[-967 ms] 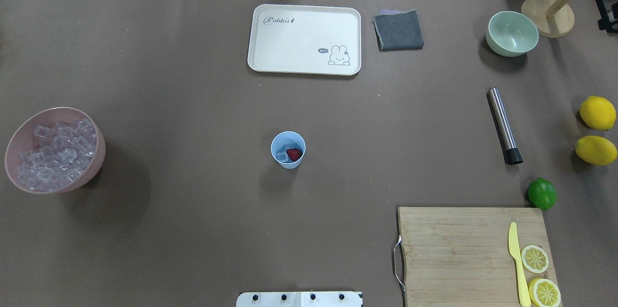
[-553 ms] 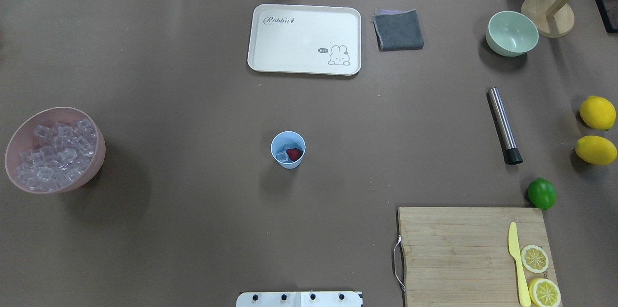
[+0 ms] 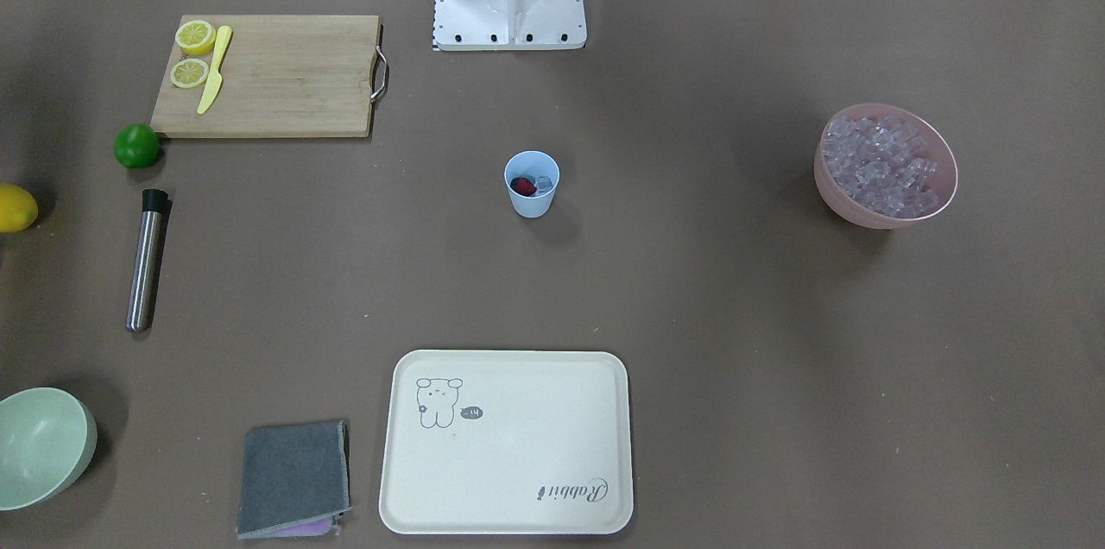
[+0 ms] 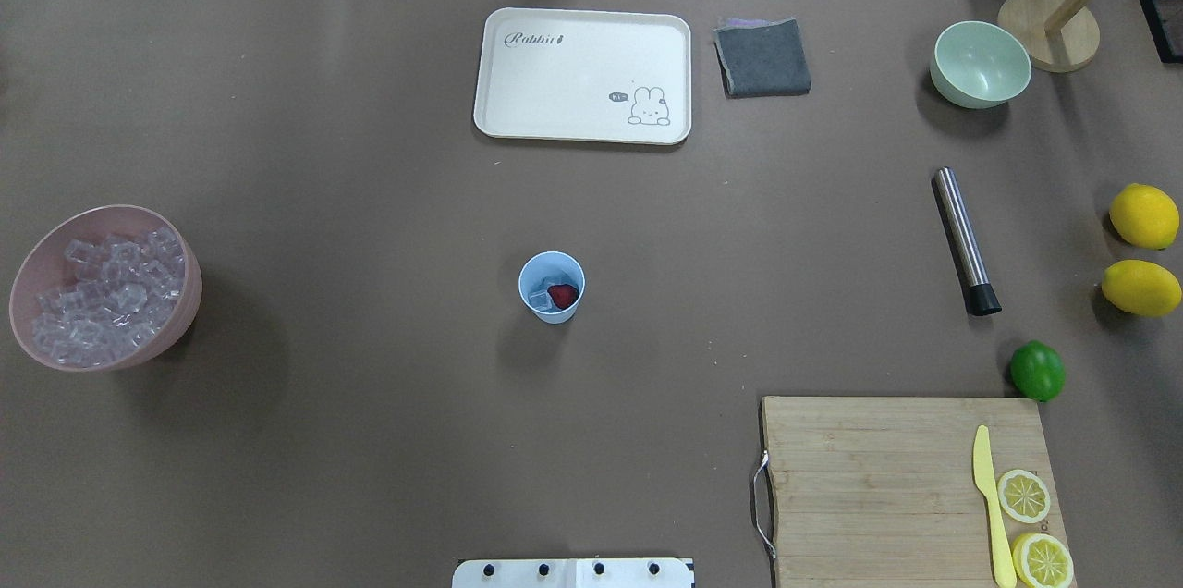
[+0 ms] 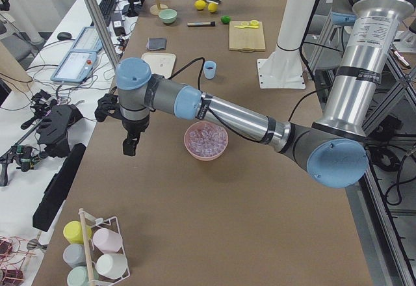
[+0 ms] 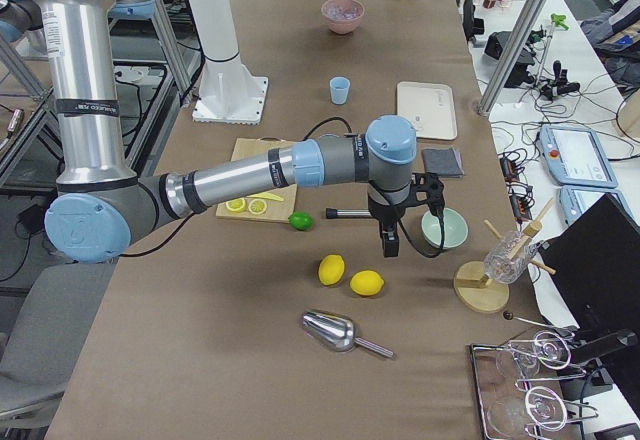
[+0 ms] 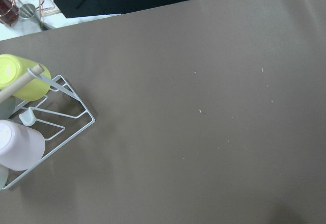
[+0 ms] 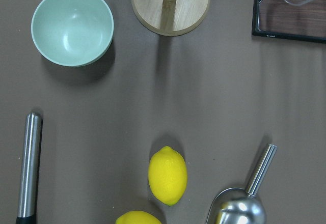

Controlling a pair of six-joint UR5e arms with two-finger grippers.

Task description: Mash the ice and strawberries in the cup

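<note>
front-facing view: cup (image 3: 531,202) upright at the middle of the desk (image 3: 691,316). strawberry (image 3: 520,185) and ice (image 3: 543,183) lie side by side inside it. more ice fills the pink bowl (image 3: 850,205), well apart on the robot's left. steel muddler (image 3: 145,264) lies flat on the robot's right, near the lime (image 3: 136,145).

overhead view: cup sits between pink bowl and muddler, with the cream tray (image 4: 582,75) beyond it.

left exterior view: left tool (image 5: 130,146) hangs above the desk beside the pink bowl, well apart from the cup. open or closed: cannot tell.

right exterior view: right tool (image 6: 390,243) hangs near the pale green bowl (image 6: 445,230) and two lemons (image 6: 332,269). state: cannot tell.

left wrist view: bare desk and a wire rack (image 7: 51,117) holding yellow and pink tumblers (image 7: 18,76).

right wrist view: pale green bowl, muddler, lemons, steel scoop (image 8: 239,211).
</note>
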